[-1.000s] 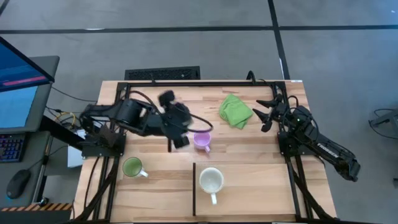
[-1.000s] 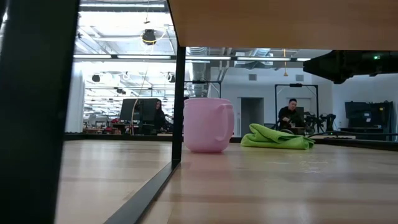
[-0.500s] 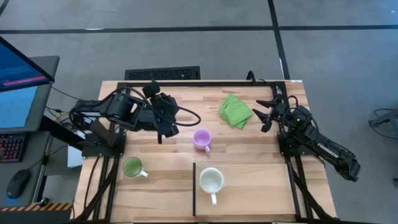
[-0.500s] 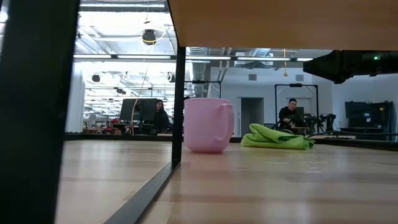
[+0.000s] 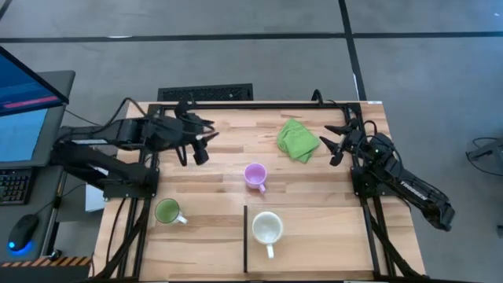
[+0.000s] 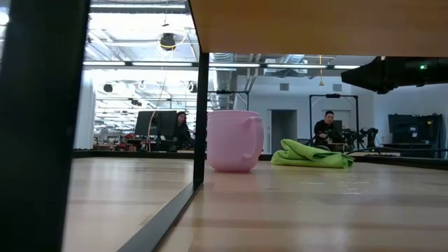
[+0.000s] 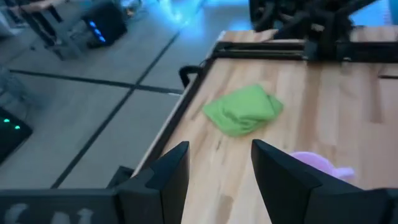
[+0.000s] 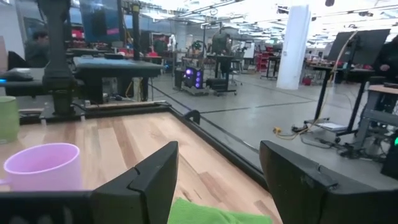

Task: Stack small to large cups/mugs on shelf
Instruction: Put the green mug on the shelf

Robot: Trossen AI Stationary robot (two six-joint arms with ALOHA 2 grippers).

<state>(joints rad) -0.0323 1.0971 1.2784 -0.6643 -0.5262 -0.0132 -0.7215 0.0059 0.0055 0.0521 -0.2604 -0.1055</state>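
The left gripper (image 5: 198,138) hovers with jaws spread and empty over the worktop (image 5: 314,196), the purple mug (image 5: 255,176) standing well apart from it mid-table, while the right gripper (image 5: 330,144), jaws likewise spread, waits beside the green cloth (image 5: 297,139).

No text, label, brand, number or sign is showing legibly in any view, apart from the brand name Trossen on the right arm.
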